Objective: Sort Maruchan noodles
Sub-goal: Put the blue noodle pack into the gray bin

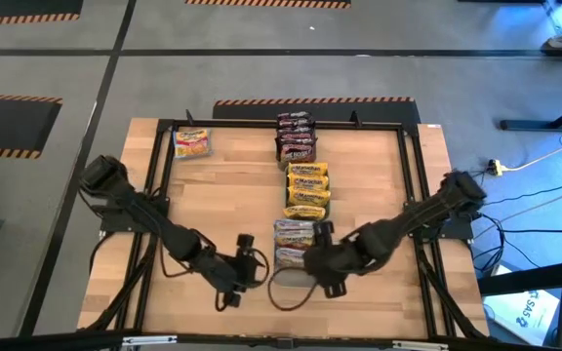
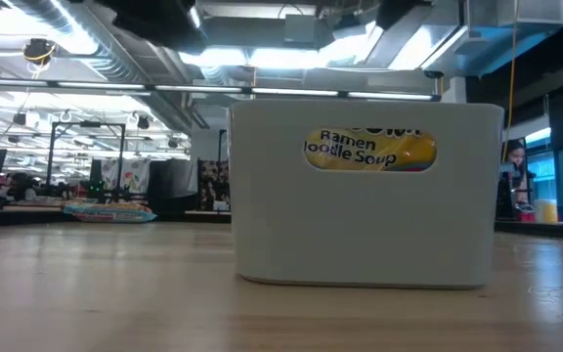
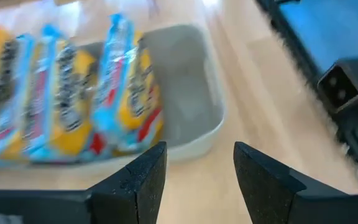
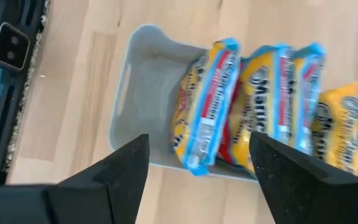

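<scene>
Maruchan noodles point(image 1: 306, 183) stand in trays | one packet point(image 1: 192, 143) left aside | I see both grippers point(image 1: 245, 255) point(image 1: 322, 244) apart, empty | next: fetch it.

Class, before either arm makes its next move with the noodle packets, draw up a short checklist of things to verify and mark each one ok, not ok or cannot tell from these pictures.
1. Left gripper open and empty: ok, nothing between its fingers.
2. Right gripper open and empty: ok.
3. Free space in the nearest tray: ok, its near end is bare beside the yellow packets.
4. All packets sorted: not ok, one pale packet lies alone at the far left of the table.
5. Dark red-brown packets grouped at the far end of the row: ok.
6. Grippers clear of each other: ok, apart on the high view.
</scene>
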### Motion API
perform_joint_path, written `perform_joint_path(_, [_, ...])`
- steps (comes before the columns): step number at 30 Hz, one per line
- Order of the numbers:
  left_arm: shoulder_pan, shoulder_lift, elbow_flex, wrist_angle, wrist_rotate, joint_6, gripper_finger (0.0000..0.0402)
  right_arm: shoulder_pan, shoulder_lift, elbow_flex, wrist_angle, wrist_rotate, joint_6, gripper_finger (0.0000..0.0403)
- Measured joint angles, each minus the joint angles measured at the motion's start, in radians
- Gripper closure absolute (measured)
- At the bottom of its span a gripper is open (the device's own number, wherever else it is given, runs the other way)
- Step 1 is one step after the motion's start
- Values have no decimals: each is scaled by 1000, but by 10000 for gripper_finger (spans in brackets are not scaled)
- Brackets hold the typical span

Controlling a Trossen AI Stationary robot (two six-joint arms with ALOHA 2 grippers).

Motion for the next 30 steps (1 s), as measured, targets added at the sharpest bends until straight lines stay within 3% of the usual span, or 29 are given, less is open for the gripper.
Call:
perform_joint_path(7, [140, -164, -5, -321, 7, 3, 220, -18, -272, -367, 292, 91, 12, 141])
perform_joint_path(12, [311, -323, -118, -363, 66, 10, 220, -59, -478, -691, 665, 91, 25, 141])
perform_joint_path(16, [482, -470, -232, -368, 76, -28, 220, -73, -560, -870, 937, 91, 87, 141])
perform_joint_path(23, [682, -587, -285, -373, 41, -41, 220, -71, -542, -982, 1171, 102, 170, 141])
perform_joint_path(30, [937, -523, -284, -432, 2, -24, 220, -71, -480, -987, 1228, 162, 111, 141])
